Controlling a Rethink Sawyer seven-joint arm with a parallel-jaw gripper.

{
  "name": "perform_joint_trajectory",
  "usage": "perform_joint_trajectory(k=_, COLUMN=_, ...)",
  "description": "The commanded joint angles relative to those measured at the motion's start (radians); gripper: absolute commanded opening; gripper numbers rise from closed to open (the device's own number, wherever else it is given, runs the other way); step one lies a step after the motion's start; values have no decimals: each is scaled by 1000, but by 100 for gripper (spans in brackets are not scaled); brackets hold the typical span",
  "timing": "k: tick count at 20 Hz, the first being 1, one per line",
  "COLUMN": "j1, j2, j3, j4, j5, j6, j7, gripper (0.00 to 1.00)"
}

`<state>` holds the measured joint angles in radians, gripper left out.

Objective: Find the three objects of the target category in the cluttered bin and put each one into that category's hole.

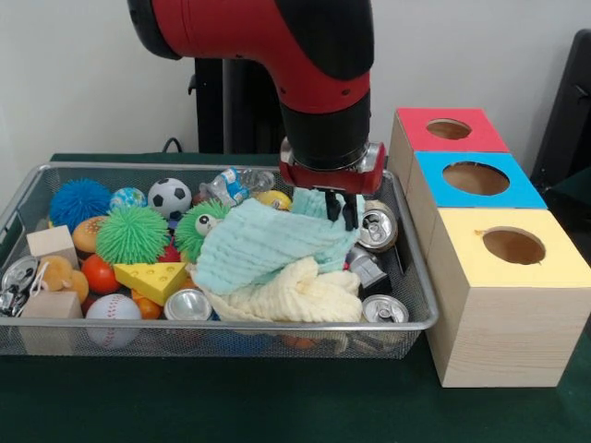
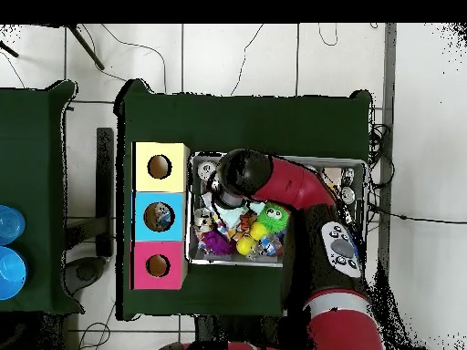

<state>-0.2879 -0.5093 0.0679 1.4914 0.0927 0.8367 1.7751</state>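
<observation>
The silver wire-mesh bin holds balls, blocks, cans and cloths. One clear bottle with a blue-and-white label lies at the bin's back rim, partly hidden by toys. No other bottle shows in the bin. My gripper hangs over the bin's right part, shut on the top edge of a mint-green cloth, which drapes over a pale yellow cloth. The blue-top box's round hole is to the right of the bin. In the overhead view the arm covers the gripper, and something pale shows inside the blue hole.
A red-top box and a yellow-top box flank the blue-top one. Silver cans lie near the cloths. Spiky balls, a football, a baseball, a cheese wedge and wooden blocks fill the bin's left part.
</observation>
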Motion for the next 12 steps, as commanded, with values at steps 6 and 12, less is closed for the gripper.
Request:
perform_joint_trajectory(k=6, j1=19, j2=61, j3=-19, j4=-50, j5=70, j6=98, j7=251, gripper=0)
perform_joint_trajectory(k=12, j1=0, j2=89, j3=-20, j4=-34, j5=62, j6=33, j7=202, gripper=100)
